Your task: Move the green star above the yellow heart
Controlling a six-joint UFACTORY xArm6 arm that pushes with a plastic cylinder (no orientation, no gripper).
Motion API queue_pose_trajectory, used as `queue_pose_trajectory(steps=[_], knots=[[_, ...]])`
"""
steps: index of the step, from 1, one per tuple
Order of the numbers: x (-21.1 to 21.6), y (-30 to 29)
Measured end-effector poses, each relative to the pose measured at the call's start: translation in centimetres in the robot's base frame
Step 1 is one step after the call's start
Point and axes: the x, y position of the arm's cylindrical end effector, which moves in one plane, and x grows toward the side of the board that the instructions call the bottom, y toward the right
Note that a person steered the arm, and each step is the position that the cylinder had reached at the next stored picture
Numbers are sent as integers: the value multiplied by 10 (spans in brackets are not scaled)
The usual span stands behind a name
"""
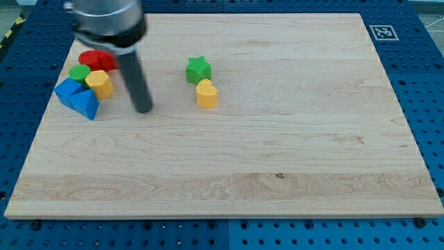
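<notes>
The green star (pixel 198 69) lies on the wooden board (pixel 277 153), left of centre near the view's top. The yellow heart (pixel 206 94) sits directly below it, nearly touching. My tip (pixel 143 109) rests on the board to the left of both, roughly a heart's width lower than the star and about 80 pixels from the heart. It touches no block.
A cluster at the view's left: two red blocks (pixel 96 60), a green block (pixel 80 73), a yellow block (pixel 100 83), two blue blocks (pixel 67 90) (pixel 87 103). A marker tag (pixel 381 31) sits at the board's top right corner.
</notes>
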Motion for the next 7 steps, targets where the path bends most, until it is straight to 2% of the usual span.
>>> queue_pose_trajectory(steps=[1, 2, 4, 5, 6, 7], knots=[[-76, 11], [-96, 12], [-96, 12], [-94, 30], [-68, 77], [-60, 94]])
